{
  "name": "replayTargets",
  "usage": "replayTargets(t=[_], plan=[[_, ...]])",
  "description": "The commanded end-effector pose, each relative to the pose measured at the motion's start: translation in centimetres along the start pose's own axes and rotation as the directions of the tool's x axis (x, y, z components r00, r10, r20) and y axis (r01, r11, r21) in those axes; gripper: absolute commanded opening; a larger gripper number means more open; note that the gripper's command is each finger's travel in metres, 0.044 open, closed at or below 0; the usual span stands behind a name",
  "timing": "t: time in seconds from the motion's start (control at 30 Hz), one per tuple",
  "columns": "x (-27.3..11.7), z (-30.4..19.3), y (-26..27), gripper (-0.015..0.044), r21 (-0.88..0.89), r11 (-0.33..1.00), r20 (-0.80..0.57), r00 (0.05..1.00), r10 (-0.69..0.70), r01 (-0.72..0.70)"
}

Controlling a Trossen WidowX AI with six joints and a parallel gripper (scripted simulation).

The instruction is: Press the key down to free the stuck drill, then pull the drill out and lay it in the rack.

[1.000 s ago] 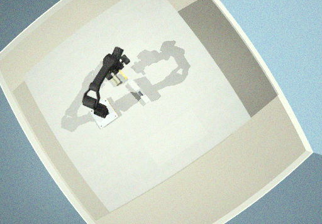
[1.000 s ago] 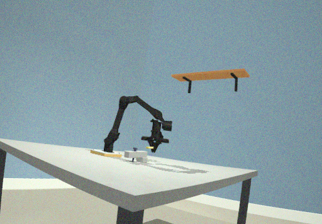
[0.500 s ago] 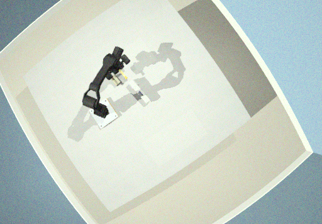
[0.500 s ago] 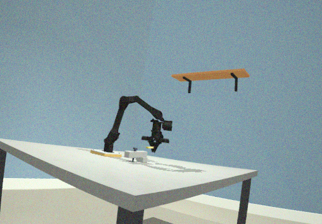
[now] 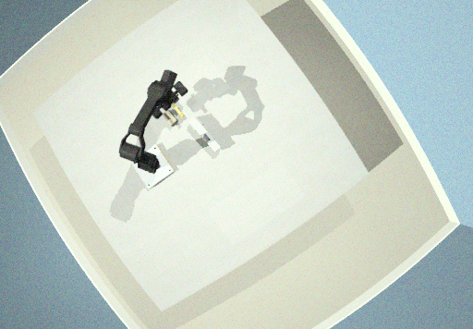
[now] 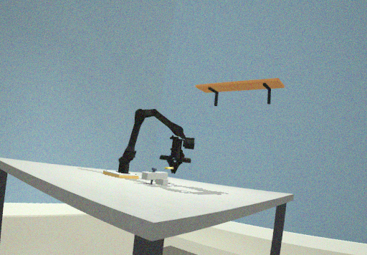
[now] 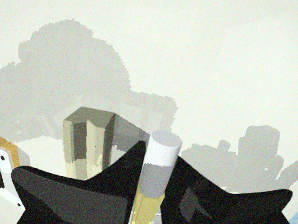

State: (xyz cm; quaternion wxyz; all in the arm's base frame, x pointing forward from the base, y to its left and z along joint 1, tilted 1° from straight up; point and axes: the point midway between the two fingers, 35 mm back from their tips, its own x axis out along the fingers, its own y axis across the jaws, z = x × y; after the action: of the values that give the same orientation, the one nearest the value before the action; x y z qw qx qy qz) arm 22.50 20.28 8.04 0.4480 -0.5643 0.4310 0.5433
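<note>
My gripper (image 6: 174, 171) (image 7: 150, 148) is shut on the drill and holds it above the table. The drill is a thin rod with a yellow part (image 5: 178, 111) (image 6: 169, 167) and a white-grey round end (image 7: 162, 150) that points up in the wrist view. The rack (image 5: 170, 117) (image 7: 101, 145) is a beige grooved block, left of the drill in the wrist view; the drill is beside it, not in it. The pale fixture (image 5: 196, 125) (image 6: 155, 175) stands apart from the gripper, with the dark key (image 5: 206, 138) (image 6: 154, 170) on it. How far down the key sits cannot be told.
The arm's base plate (image 5: 154, 178) (image 6: 120, 175) (image 7: 6, 172) is on the rack's side of the drill. The table (image 6: 107, 191) carries it all, with arm shadows across the top. A wooden shelf (image 6: 240, 85) hangs on the wall, far from the arm.
</note>
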Motion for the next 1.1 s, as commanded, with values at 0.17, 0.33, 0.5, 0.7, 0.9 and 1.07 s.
replayTargets(t=[0.17,0.33,0.5,0.7,0.9,1.07], plan=[[0.2,0.4,1.5,0.0,0.005,1.0,0.003,1.0,-0.002,0.002],[0.3,0.6,2.3,0.0,0.005,1.0,0.003,1.0,-0.001,0.001],[0.4,0.8,3.1,0.0,0.005,1.0,0.003,1.0,0.0,0.0],[0.4,1.0,4.0,0.0,0.005,1.0,0.003,1.0,0.0,0.0],[0.5,1.2,5.0,0.0,0.005,1.0,0.004,1.0,0.001,-0.001],[0.5,1.3,5.6,0.0,0.005,1.0,0.004,1.0,0.002,-0.002]])
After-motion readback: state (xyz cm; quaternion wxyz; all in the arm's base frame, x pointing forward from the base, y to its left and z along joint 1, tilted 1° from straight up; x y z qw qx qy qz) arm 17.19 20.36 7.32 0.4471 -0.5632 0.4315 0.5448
